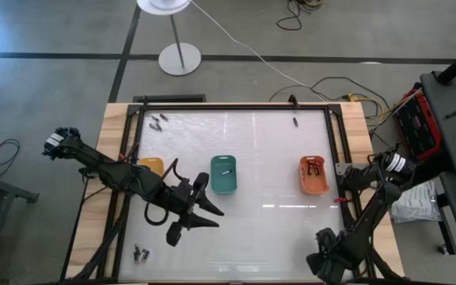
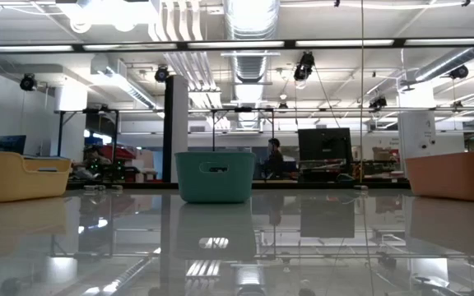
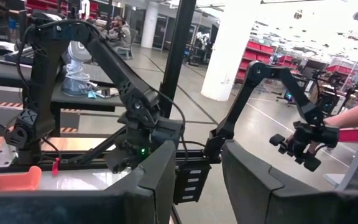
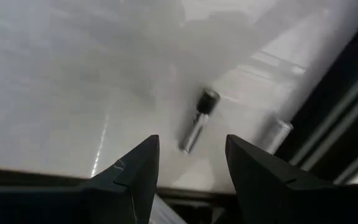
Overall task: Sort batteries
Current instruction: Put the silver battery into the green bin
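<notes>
Currently —
Batteries: scattered in small groups on the desk; some at the far left, one far centre-right, some at the near left corner; others in the green tray and orange tray.
Left end effector: fingers spread apart, empty, over the desk near the green tray.
Right end effector: fingers apart, empty, just above a battery by the desk's edge.

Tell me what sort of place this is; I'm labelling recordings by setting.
Probably a robotics lab or workshop: exposed ceiling ducts, a monitor on benches behind the table, and another robot arm beyond it.
</notes>
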`<move>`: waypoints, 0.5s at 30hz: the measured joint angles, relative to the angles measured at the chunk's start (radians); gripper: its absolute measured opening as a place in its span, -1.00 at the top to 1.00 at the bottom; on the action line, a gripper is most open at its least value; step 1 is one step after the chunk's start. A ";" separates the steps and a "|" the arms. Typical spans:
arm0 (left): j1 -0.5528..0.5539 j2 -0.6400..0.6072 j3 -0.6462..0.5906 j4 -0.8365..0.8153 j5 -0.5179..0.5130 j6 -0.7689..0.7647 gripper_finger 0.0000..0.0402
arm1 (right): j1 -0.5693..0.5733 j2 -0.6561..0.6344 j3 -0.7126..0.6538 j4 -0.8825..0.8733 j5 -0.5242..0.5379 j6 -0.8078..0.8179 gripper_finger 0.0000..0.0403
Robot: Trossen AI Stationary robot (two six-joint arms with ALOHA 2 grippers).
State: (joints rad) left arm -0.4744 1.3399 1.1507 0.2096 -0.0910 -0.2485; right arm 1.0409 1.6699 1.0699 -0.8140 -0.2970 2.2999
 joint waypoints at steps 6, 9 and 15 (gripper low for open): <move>0.000 0.000 0.000 0.003 -0.002 0.000 0.44 | 0.000 0.007 -0.097 0.156 0.000 -0.012 0.16; -0.001 0.000 0.000 0.006 -0.001 -0.003 0.44 | -0.001 0.015 -0.128 0.190 -0.007 -0.013 0.22; -0.018 0.000 0.000 0.006 0.027 -0.023 0.44 | -0.013 0.023 -0.119 0.195 0.024 -0.037 0.42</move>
State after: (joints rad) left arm -0.4922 1.3399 1.1511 0.2153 -0.0638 -0.2710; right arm 1.0278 1.6924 0.9507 -0.6190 -0.2729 2.2627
